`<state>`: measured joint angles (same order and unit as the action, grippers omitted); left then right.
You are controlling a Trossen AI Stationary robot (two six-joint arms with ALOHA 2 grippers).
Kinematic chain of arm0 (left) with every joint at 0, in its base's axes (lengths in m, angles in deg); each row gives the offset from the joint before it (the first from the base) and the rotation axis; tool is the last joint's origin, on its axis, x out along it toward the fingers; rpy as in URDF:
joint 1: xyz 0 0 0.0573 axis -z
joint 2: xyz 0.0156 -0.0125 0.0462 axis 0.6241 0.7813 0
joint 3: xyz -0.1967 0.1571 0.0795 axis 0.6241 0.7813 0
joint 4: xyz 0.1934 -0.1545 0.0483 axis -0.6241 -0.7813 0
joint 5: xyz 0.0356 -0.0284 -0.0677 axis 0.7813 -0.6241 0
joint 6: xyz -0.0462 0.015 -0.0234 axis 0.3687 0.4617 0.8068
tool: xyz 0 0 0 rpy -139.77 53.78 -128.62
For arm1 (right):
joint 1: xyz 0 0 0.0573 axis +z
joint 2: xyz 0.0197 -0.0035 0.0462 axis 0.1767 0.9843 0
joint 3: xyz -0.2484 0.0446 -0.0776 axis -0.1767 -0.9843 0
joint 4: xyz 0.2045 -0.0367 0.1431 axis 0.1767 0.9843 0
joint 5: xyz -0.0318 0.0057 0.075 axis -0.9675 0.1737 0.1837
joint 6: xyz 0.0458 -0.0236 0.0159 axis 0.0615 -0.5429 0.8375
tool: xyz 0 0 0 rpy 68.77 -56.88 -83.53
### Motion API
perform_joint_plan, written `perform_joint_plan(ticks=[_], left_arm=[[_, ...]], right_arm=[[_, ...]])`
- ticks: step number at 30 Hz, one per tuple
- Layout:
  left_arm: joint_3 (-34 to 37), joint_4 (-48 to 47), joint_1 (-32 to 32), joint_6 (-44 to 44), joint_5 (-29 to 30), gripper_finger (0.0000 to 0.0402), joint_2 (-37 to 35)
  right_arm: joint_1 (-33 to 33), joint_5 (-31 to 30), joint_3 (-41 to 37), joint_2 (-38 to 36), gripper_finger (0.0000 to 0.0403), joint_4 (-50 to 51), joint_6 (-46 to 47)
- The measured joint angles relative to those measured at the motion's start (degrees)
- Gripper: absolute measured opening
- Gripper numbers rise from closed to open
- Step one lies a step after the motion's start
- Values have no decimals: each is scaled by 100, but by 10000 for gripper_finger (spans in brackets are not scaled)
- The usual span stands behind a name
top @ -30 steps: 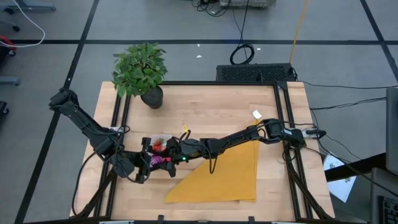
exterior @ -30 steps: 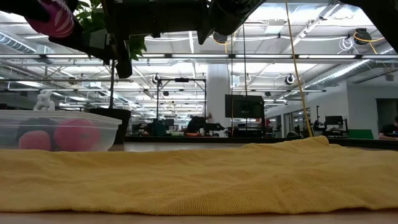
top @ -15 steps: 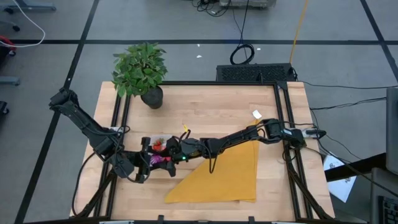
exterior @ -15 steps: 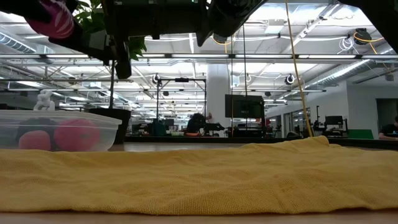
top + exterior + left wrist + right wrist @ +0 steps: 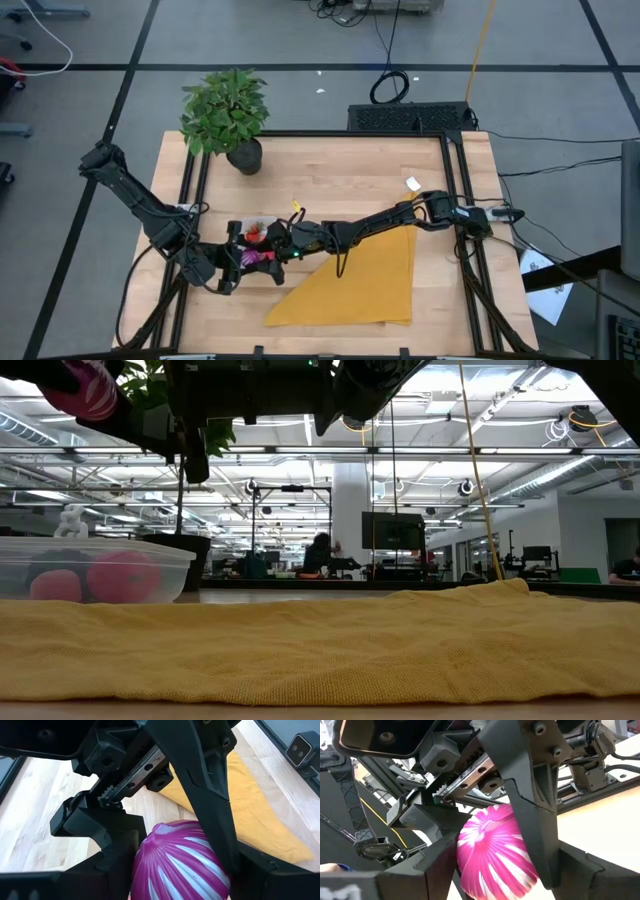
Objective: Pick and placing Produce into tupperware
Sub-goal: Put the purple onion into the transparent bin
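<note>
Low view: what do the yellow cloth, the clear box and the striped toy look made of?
Yellow cloth: matte knitted fabric, with fine ribbing and soft folds. Clear box: thin transparent plastic, since pink produce shows through its wall. Striped toy, clamped in the left pincer: probably smooth plastic or rubber, with a soft sheen.

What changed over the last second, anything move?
Nothing on the table visibly moved. Both arms stayed put by the tupperware: the left gripper keeps hold of a striped toy, the right gripper of the same one. The produce in the tupperware, the yellow cloth and the plant are as before. Only a person in the background shifted slightly.
</note>
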<state>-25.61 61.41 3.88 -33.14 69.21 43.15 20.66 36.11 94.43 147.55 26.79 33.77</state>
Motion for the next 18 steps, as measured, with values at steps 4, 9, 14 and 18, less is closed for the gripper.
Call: perform_joint_plan(ticks=[4,9,14,18], left_arm=[[0,0,0,54,-36,250,0],[4,-25,0,72,-50,250,3],[7,-46,-2,93,-45,250,7],[7,-128,-4,208,-37,250,7]], right_arm=[[-8,21,0,0,272,-4,-69],[-7,44,0,0,311,-18,-75],[-7,68,0,0,338,-27,-60],[-16,67,0,0,348,-28,-30]])
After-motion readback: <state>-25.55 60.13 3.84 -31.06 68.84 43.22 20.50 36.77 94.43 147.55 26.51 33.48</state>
